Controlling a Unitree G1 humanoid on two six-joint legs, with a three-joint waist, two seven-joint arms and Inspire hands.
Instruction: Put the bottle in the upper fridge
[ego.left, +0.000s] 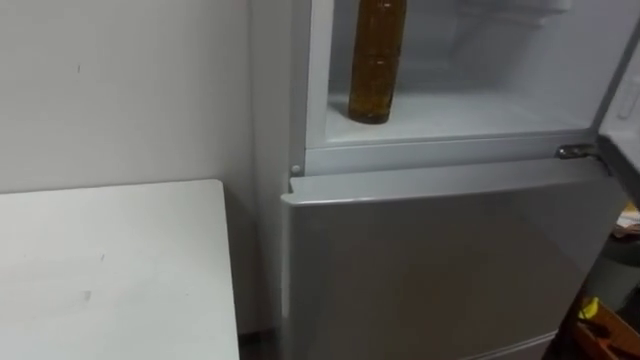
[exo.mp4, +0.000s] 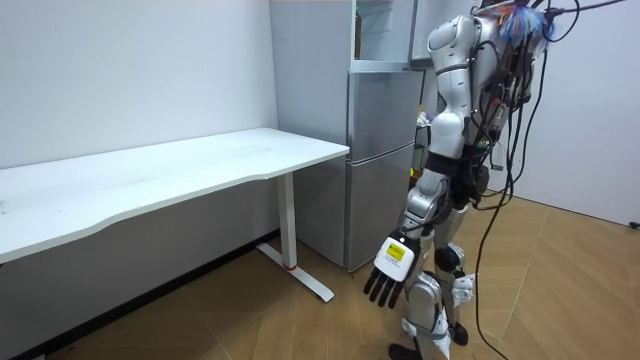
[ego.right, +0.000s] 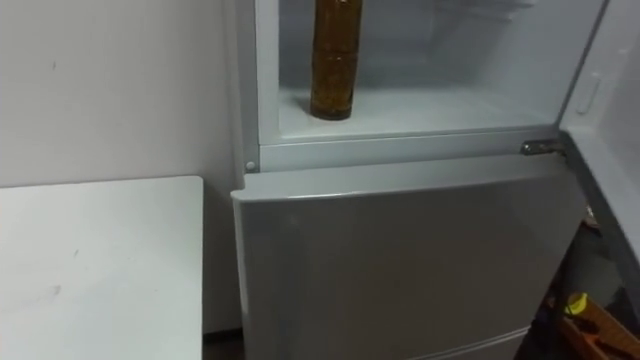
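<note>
A tall bottle (ego.left: 376, 60) of amber liquid stands upright on the white floor of the upper fridge compartment (ego.left: 480, 115), near its front left corner, with its top cut off by the picture's edge. Nothing touches it. The upper door (ego.left: 625, 100) is swung open to the right. In the room view I stand close before the grey fridge (exo.mp4: 380, 160), and my left hand (exo.mp4: 388, 272) hangs open at my side, low and away from the fridge.
The lower fridge door (ego.left: 440, 260) is closed, and a metal hinge (ego.left: 575, 152) sits at its top right. A white table (ego.left: 110, 270) stands left of the fridge against the wall. Yellow and orange items (ego.left: 600, 320) lie low at the right.
</note>
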